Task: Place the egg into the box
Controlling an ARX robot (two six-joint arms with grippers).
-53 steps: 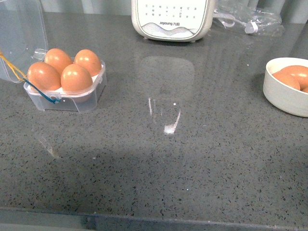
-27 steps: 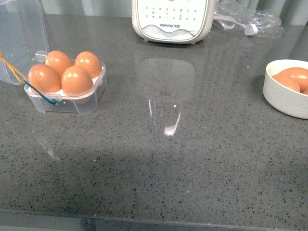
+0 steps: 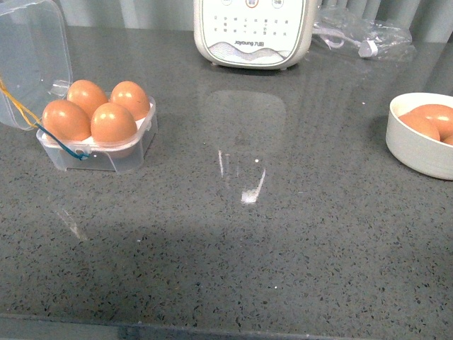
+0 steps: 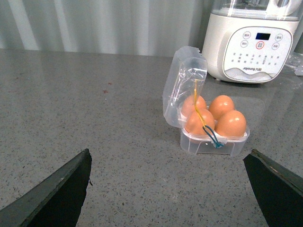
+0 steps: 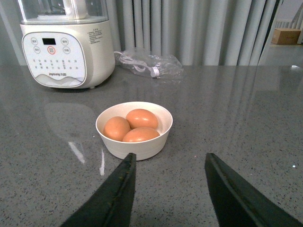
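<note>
The box point(image 3: 106, 159) by the worktop's left edge holds four eggs exactly as a second ago, the egg point(image 3: 113, 122) perhaps among them; only the view has drifted. The left claw point(image 4: 168, 156) and right claw point(image 5: 169, 158) gape empty, so filling looks finished.

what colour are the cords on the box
Yellow and blue cords, clearest in the left wrist view.

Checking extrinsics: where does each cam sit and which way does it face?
Front: on the body, looking down over the counter; box left, bowl right; no arm shows.
Left wrist: on the left arm, facing the box; open left gripper shows.
Right wrist: on the right arm, facing the bowl; open right gripper shows.
Shared: appliance in all three.
</note>
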